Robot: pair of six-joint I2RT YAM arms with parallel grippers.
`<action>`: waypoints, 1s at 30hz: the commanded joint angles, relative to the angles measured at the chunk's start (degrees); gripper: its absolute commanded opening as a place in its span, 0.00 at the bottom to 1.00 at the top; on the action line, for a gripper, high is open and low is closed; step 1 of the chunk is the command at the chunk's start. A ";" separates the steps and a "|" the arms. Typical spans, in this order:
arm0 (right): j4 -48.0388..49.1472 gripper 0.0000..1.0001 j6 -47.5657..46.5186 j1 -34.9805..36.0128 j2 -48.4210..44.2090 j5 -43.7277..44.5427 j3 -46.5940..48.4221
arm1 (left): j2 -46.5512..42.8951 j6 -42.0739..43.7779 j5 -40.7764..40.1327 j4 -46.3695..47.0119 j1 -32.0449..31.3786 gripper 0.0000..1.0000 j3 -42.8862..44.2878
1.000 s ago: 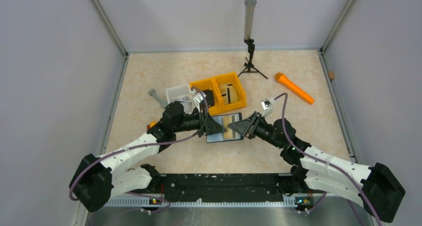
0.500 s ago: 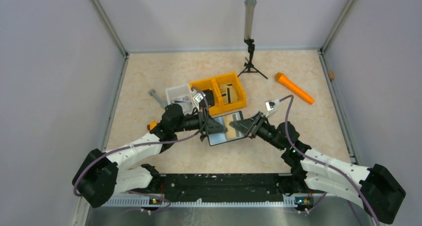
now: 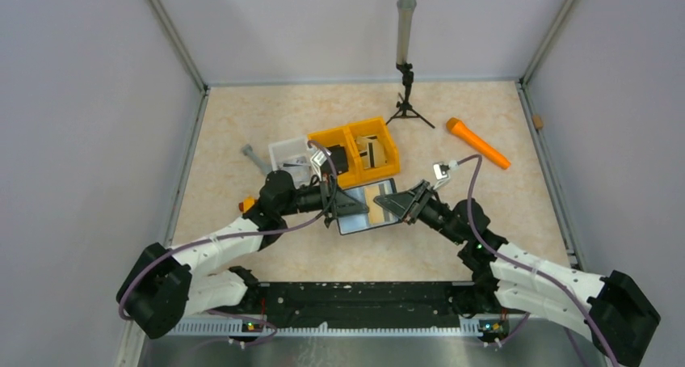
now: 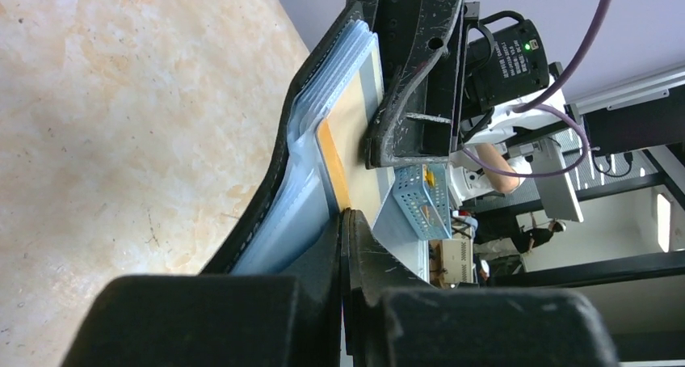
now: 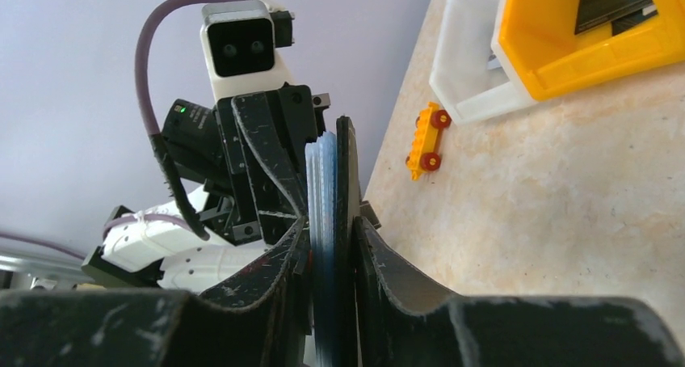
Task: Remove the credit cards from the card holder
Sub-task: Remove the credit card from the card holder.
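Toy car [image 3: 246,204], orange-yellow w/ red wheels, sits furthest L on the tabletop [image 3: 242,108]. A grey piece [image 3: 254,157] and a white bin [image 3: 289,151] are just behind it. Next is the L gripper [image 3: 347,204], fingers pinched tight at the edge of a card in the card holder [image 3: 362,220]; L wrist view shows no gap at the tips. Behind it is an orange bin [image 3: 384,171] w/ two compartments and dark flat items inside, too small to ID. The card holder is centre, just in front of that bin, spread open between both grippers. It has a black outer shell and pale blue clear sleeves fanned out. It's clear of the tabletop. One credit card [image 4: 351,149], tan face w/ orange edge, sits in the sleeves, not out. The R gripper [image 3: 391,206] is clamped on the holder's R edge; R wrist view shows one finger each side of the sleeve stack, both touching it. Further R, at the back, a small tripod [image 3: 406,100] holds a grey tube upright. An orange cylinder [image 3: 478,143] lies flat, well apart from the holder.
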 commanded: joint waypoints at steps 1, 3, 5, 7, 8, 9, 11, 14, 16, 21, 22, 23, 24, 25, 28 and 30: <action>1.01 0.25 -0.42 1.25 -3.54 -1.35 0.97 | -3.44 2.28 -1.41 1.70 0.68 0.00 -0.48; 0.37 0.28 -0.61 1.19 -4.13 -1.09 0.97 | -4.34 2.81 -1.58 0.38 1.07 0.00 -0.72; 0.18 0.29 -0.65 1.23 -4.30 -1.12 0.97 | -4.99 3.19 -1.55 -0.44 1.24 0.00 -0.90; 0.14 0.29 -0.65 1.18 -4.35 -1.08 0.84 | -5.23 3.37 -1.50 -0.95 1.22 0.00 -0.86; 0.21 0.29 -0.53 1.18 -4.34 -0.98 0.74 | -5.25 3.34 -1.49 -0.98 1.28 0.00 -0.84; 0.35 0.29 -0.43 1.22 -4.27 -1.06 0.66 | -5.14 3.34 -1.35 -1.05 1.27 0.00 -0.83; 0.69 0.18 -0.41 1.23 -4.04 -1.27 0.61 | -4.61 3.18 -1.04 -1.09 1.25 0.00 -0.79; 0.82 0.13 0.04 1.20 -3.73 -1.05 0.61 | -2.92 2.78 0.16 -1.07 1.30 0.09 -0.31; 1.22 0.13 0.30 1.19 -3.58 -0.89 0.62 | -2.06 2.46 0.73 -0.33 1.28 0.22 -0.29; 3.22 0.11 1.26 1.16 -1.91 -1.98 0.62 | -1.21 1.34 1.44 1.62 1.22 0.40 -0.45; 3.39 0.10 1.31 1.15 -1.71 -1.99 0.62 | -1.25 1.76 1.33 0.67 1.19 0.40 -0.16; 3.34 0.09 1.27 1.23 -1.74 -1.90 0.60 | -1.54 2.47 0.91 -0.96 1.21 0.40 0.33; 3.03 0.07 1.13 1.23 -1.99 -1.64 0.67 | -1.94 3.47 0.35 -3.08 1.22 0.41 0.65; 2.46 0.06 0.81 1.23 -2.23 -1.34 0.77 | -2.52 4.86 -0.34 -5.54 1.19 0.41 1.06; 0.22 0.05 -0.34 1.13 -3.68 -0.17 1.11 | -4.52 6.71 -2.94 -11.62 1.30 0.44 1.43; -0.94 0.03 -0.69 1.18 -4.44 0.34 1.23 | -5.22 6.94 -4.06 -14.41 1.51 0.45 1.59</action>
